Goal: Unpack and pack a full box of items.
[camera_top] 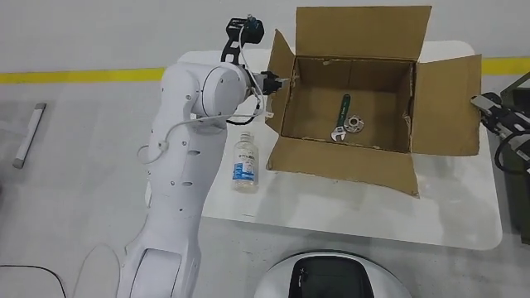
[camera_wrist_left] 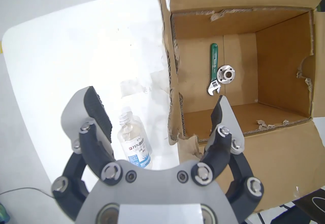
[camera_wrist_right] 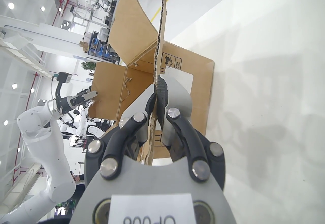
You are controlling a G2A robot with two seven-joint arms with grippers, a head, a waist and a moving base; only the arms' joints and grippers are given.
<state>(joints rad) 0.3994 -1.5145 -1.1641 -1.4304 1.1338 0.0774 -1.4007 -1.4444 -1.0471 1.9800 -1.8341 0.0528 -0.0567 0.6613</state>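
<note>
There is one brown cardboard box (camera_top: 348, 164) on the white table (camera_top: 373, 211), and its top is open with the flaps folded out. Two things lie on the bottom of the box. One is a wrench (camera_wrist_left: 213, 67) with a green handle. The other is a round metal ring (camera_wrist_left: 225, 74) with a hole in the middle. The ring sits just beside the wrench, near its silver head (they look like they touch).

One clear bottle (camera_top: 244, 163) with a white and blue label lies on its side on the table. It is outside the box, just beside the box's left wall.

So that makes one box, one wrench, one ring and one bottle.

The left gripper (camera_wrist_left: 156, 96) is up over the left side of the box, above the wall between the bottle and the wrench. Its jaws are spread wide apart and hold nothing.

The right gripper (camera_wrist_right: 158, 90) is at the right flap (camera_top: 447, 103) of the box. Its jaws are squeezed together on the edge of that flap, with the cardboard pinched between the two pads.
</note>
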